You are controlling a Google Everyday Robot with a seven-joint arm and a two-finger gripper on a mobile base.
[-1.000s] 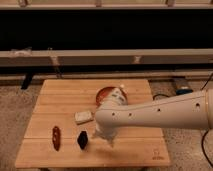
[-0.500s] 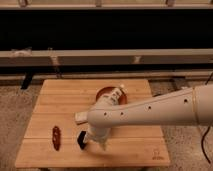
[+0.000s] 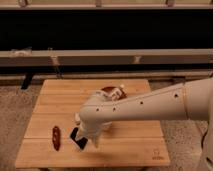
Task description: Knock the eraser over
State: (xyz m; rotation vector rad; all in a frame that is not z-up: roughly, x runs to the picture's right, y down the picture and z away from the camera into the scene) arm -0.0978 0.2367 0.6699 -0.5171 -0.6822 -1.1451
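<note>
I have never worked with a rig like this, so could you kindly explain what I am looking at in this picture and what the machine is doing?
This is one picture from a single camera looking down on a wooden table; where the camera is mounted is not on record. The thick white tube coming in from the right is the robot's arm. At its lower end sits its pincer, the part that grasps things, now low over the table's front left. Right at it is the eraser, a small black block, which the robot is meant to knock over. It looks tilted. To the left lies a reddish-brown elongated object. Behind the arm a round reddish item is partly hidden. Nothing appears to be held.
</note>
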